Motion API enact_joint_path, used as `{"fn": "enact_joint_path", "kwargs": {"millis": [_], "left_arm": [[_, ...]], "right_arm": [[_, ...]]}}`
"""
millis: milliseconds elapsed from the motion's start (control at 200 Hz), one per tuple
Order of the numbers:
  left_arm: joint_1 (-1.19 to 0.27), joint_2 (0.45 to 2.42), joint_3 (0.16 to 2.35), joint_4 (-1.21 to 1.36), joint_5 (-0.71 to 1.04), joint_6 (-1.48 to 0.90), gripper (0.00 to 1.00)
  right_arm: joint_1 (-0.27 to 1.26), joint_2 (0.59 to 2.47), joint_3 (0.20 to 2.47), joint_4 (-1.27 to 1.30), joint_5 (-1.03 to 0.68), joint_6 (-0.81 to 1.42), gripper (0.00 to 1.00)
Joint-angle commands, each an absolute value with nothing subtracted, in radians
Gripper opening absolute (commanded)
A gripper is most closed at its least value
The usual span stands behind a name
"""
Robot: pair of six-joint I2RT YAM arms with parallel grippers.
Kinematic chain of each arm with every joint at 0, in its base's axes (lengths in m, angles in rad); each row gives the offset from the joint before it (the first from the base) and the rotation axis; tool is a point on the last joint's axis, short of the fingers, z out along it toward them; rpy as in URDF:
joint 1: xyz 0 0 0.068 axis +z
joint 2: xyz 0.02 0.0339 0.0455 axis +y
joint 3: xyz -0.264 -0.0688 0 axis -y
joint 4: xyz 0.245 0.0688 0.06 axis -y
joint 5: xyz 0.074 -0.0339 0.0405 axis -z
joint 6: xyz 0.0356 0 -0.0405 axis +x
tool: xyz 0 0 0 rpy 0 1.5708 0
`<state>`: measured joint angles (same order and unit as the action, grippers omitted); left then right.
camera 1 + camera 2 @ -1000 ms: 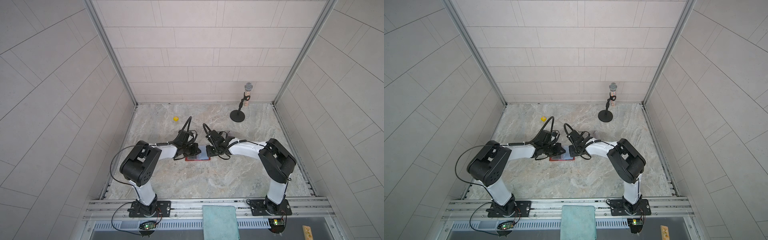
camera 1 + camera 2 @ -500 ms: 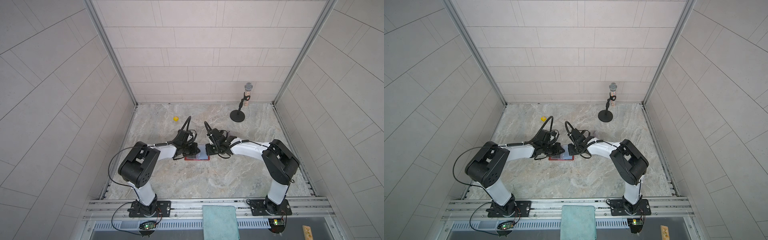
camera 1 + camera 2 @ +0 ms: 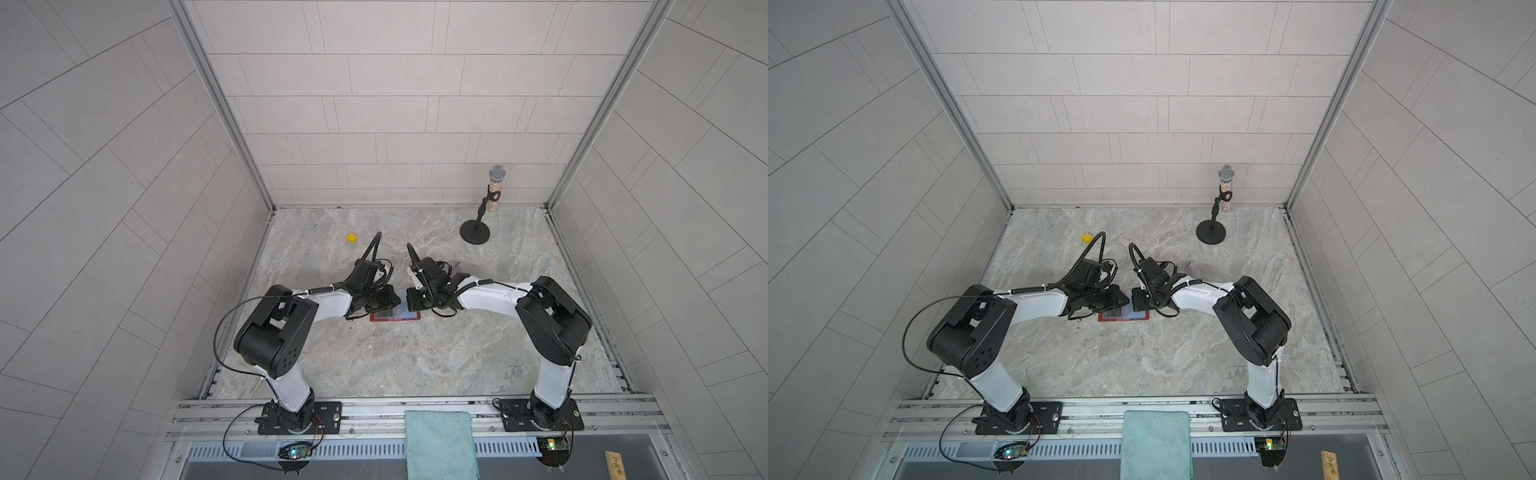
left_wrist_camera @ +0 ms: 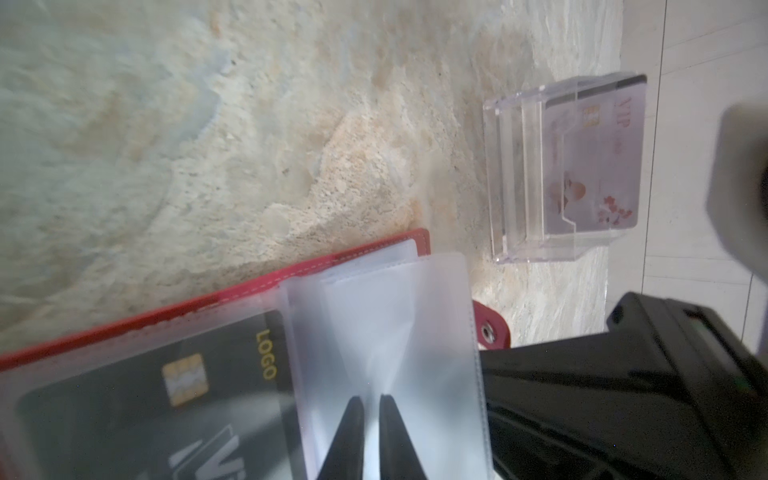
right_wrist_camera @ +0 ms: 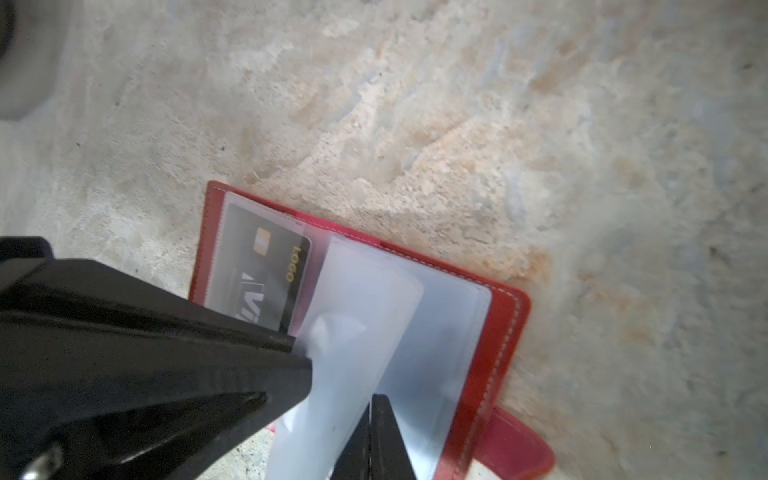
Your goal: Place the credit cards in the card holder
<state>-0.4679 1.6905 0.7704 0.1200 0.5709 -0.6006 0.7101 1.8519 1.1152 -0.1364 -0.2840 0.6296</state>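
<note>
Marble table point(image 3: 415, 365). Wallet point(image 5: 503, 332) lies open under both grippers. Right gripper point(image 5: 372, 411) is pinched on a raised sleeve point(image 5: 365, 299). Left gripper point(image 4: 370, 401) has fingers slightly apart, just beside it. Black card point(image 5: 266, 278) is pocketed beyond the fingertips. Step: opening the next pocket. Next, probably, fetch the pale card point(image 4: 594, 158) from the stand point(image 4: 519, 178).

The left arm point(image 3: 328, 303) and the right arm point(image 3: 494, 297) reach low toward each other, elbows bent outward. The left gripper point(image 4: 370, 411) has its jaws slightly apart; the right gripper point(image 5: 370, 415) is pressed closed.
</note>
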Motion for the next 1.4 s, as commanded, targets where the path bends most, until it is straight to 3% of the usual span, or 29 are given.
{"fn": "enact_joint_path", "kwargs": {"millis": [0,155,495,826,1151,1396], "left_arm": [[-0.471,1.631,0.753,0.111,0.554,-0.580,0.31],[-0.471,1.548,0.727,0.066,0.474,-0.549,0.42],[-0.469,1.369,0.669,-0.016,0.271,-0.515,0.42],[-0.469,1.468,0.671,-0.001,0.317,-0.506,0.29],[-0.468,1.564,0.661,0.023,0.298,-0.518,0.29],[-0.468,1.526,0.693,-0.025,0.281,-0.511,0.34]], "right_arm": [[0.707,1.862,1.096,-0.060,-0.329,0.650,0.08],[0.710,1.879,1.099,-0.017,-0.363,0.665,0.11],[0.738,1.938,1.153,-0.014,-0.405,0.663,0.16],[0.752,1.970,1.175,-0.031,-0.385,0.666,0.12],[0.752,1.856,1.158,-0.082,-0.322,0.630,0.12],[0.738,1.691,1.159,-0.253,-0.176,0.534,0.18]]}}
